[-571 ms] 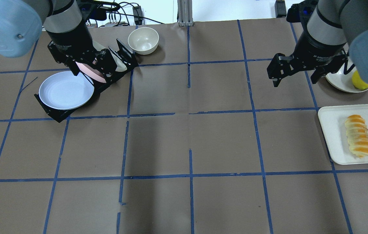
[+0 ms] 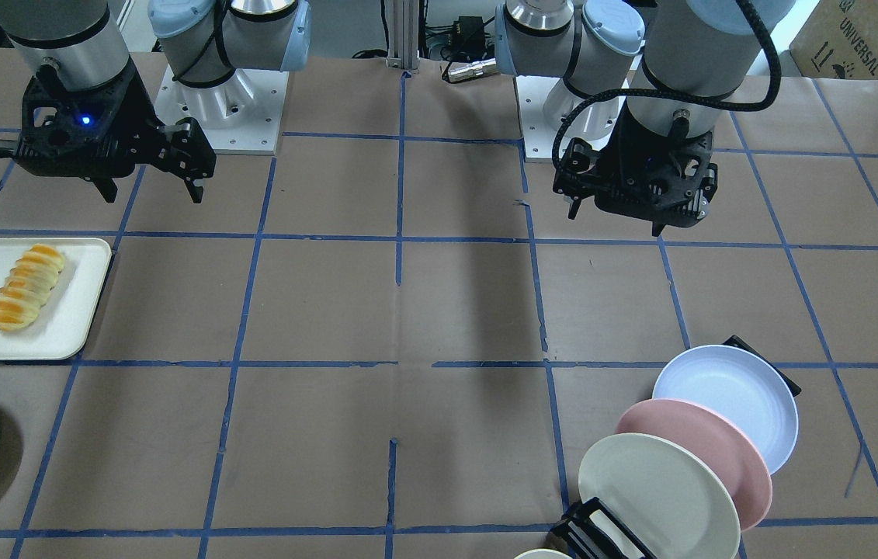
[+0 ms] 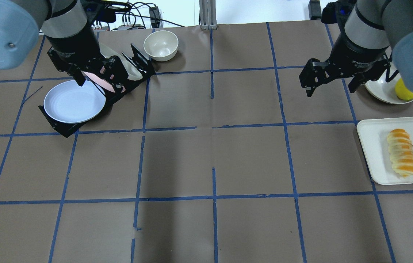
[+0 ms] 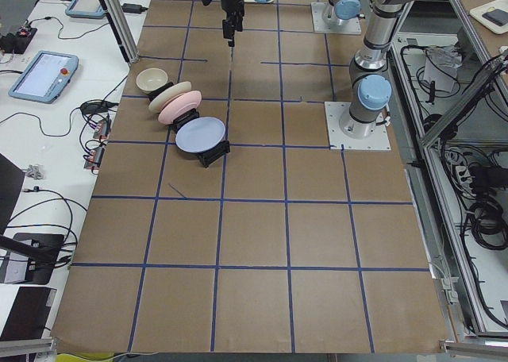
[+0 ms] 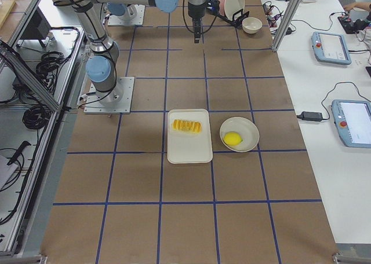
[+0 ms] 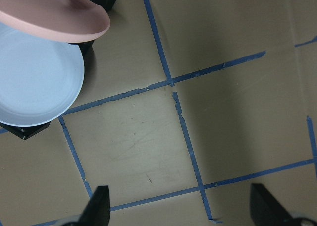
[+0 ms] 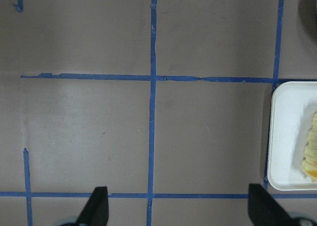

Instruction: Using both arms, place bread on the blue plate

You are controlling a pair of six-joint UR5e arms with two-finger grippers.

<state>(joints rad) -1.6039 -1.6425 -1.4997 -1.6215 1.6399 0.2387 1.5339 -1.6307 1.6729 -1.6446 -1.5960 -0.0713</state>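
The bread (image 3: 401, 152) lies on a white tray (image 3: 370, 146) at the right edge; it also shows in the front view (image 2: 26, 287) and at the edge of the right wrist view (image 7: 312, 154). The blue plate (image 3: 74, 101) leans at the front of a black rack (image 3: 64, 128), far left, and shows in the front view (image 2: 730, 400) and the left wrist view (image 6: 34, 82). My left gripper (image 3: 100, 83) hangs open and empty above the rack, over the pink plate. My right gripper (image 3: 330, 89) hangs open and empty above the table, left of and beyond the tray.
A pink plate (image 2: 691, 450) and a cream-white plate (image 2: 656, 489) stand in the rack behind the blue one. A white bowl (image 3: 160, 44) sits beyond the rack. A shallow bowl (image 3: 379, 91) holding a lemon (image 3: 404, 93) sits beyond the tray, under my right arm.
My left gripper has barely moved, above the rack. My right gripper has barely moved. Bread and plates are unmoved.
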